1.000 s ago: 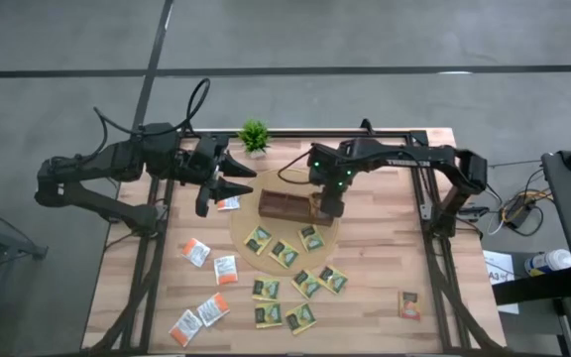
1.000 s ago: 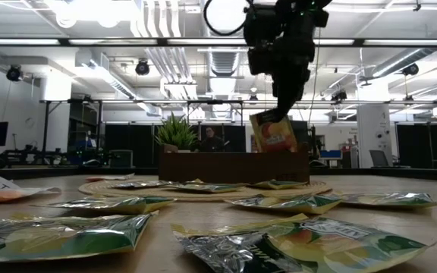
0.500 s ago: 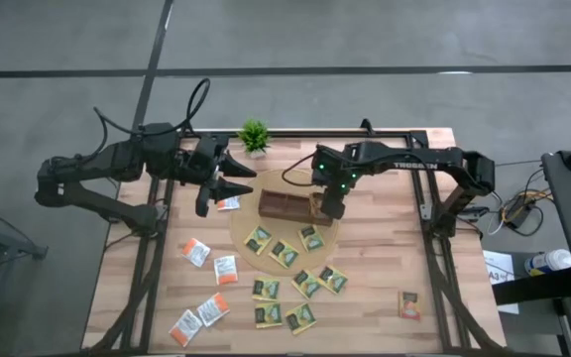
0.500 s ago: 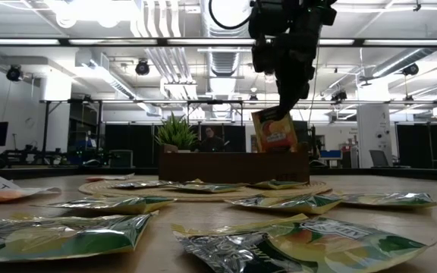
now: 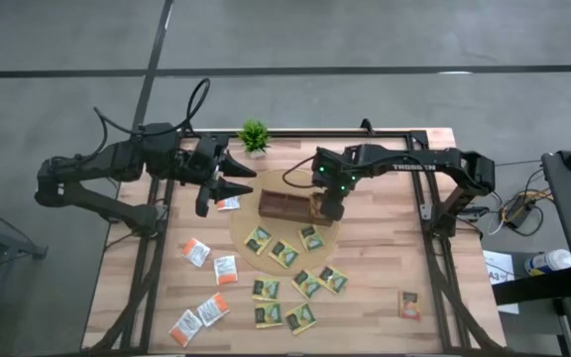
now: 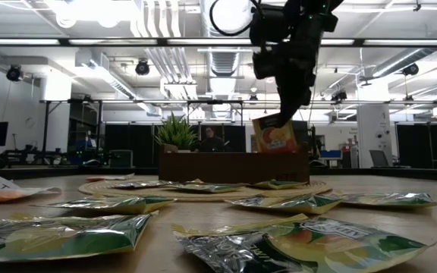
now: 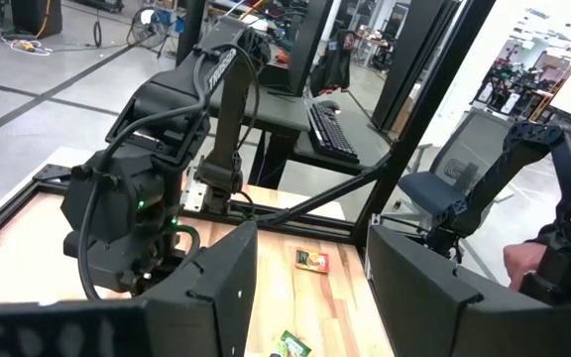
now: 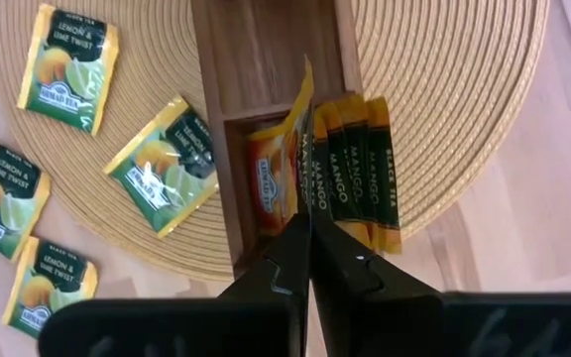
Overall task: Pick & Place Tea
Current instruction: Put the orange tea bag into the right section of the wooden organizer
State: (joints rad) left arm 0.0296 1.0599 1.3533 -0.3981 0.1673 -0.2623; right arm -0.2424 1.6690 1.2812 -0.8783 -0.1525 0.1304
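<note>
My right gripper (image 5: 330, 205) (image 8: 308, 238) points down over the right end of the brown compartment tray (image 5: 284, 205) (image 6: 226, 167), shut on an orange tea sachet (image 6: 274, 135). That compartment holds an orange sachet (image 8: 269, 188) and several black-and-yellow ones (image 8: 353, 169) standing on edge. The tray stands on a round woven mat (image 5: 251, 220). Green sachets (image 5: 285, 252) lie flat on the mat and on the table, and white-and-orange ones (image 5: 225, 269) lie at the near left. My left gripper (image 5: 234, 178) (image 7: 310, 297) hangs open above the table's far left. My right gripper pinches the orange sachet's upper edge (image 8: 305, 203) between its two fingers, coming from above and pointing down. The sachet hangs upright below the fingers, clear of the table. Its lower edge (image 6: 275, 150) is level with the tray's rim, over the right compartment.
A small green potted plant (image 5: 254, 136) (image 6: 176, 133) stands at the table's far edge, behind the tray. One orange sachet (image 5: 408, 303) lies alone at the near right. Bare wood lies to the mat's right.
</note>
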